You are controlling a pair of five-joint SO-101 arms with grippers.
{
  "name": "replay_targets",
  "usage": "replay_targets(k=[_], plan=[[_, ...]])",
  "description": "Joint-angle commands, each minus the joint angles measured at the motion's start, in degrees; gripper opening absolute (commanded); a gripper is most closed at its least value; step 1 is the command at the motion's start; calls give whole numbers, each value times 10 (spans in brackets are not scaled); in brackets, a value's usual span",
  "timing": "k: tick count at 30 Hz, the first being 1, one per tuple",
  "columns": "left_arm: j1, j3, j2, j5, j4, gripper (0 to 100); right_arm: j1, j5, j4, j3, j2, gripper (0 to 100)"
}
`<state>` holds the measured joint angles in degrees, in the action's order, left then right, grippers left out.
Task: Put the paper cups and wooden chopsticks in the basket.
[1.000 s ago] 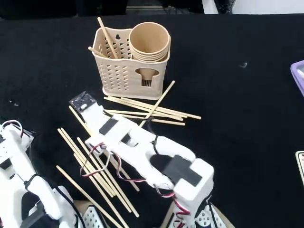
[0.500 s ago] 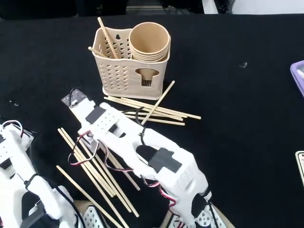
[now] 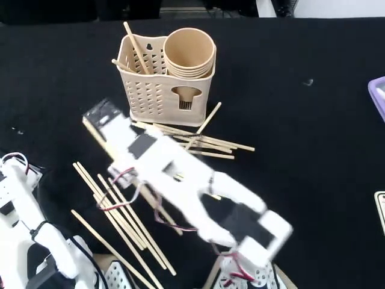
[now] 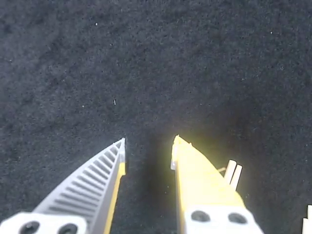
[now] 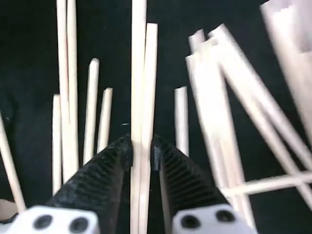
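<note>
Table: black cloth all over, and everything I'm working with sits on it.
Right arm: runs diagonally from the near edge across the middle. Its tip is just left of the basket's front, over the loose sticks.
Left arm: sits down in the near-left corner on my high view.
Basket: beige, perforated, standing upright toward the far side of the table.
Paper cups: a nested stack standing in the basket's right half, so those are already in.
Basket sticks: a couple of chopsticks lean in the left half and poke up above the rim.
Front bunch: chopsticks fanned flat on the table right in front of the basket, with one lying tilted across the rest.
Near bunch: more chopsticks lying on the table between the two arms, closer to me.
Right gripper: the fingers are pinched tight on a held pair of chopsticks running straight out between them. Other sticks lie on the table to either side.
Left gripper: the fingers are partly apart with nothing between them, bare table underneath.
Stick ends: two of them peek out just beside the yellow finger.
</note>
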<state>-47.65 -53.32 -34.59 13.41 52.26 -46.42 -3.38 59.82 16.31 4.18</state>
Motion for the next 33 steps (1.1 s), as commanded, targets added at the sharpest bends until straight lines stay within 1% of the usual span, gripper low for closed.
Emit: replay_targets(k=[1, 5, 7, 11, 14, 16, 18, 22, 27, 29, 33], plan=[[0, 7, -9, 4, -8, 159, 49, 29, -12, 26, -126, 10], [0, 5, -7, 4, -8, 159, 55, 70, -11, 66, -246, 10], [4, -3, -7, 11, -13, 159, 52, 90, 8, 67, -318, 10], [41, -45, -7, 24, -67, 159, 55, 115, 11, 42, -465, 11], [70, -73, -11, 24, -97, 159, 78, 113, -55, 29, -545, 11], [87, -82, -11, 24, -106, 159, 100, 113, -125, 29, -569, 11], [103, -88, -7, 24, -111, 159, 123, 113, -197, 31, -566, 11], [122, -100, -7, 24, -128, 159, 156, 111, -306, 28, -514, 11], [138, -111, -7, 24, -142, 159, 192, 47, -469, 28, -431, 11], [144, -112, -7, 24, -142, 159, 196, 30, -523, 28, -391, 11], [145, -112, -7, 24, -142, 159, 196, 25, -607, 27, -320, 11]])
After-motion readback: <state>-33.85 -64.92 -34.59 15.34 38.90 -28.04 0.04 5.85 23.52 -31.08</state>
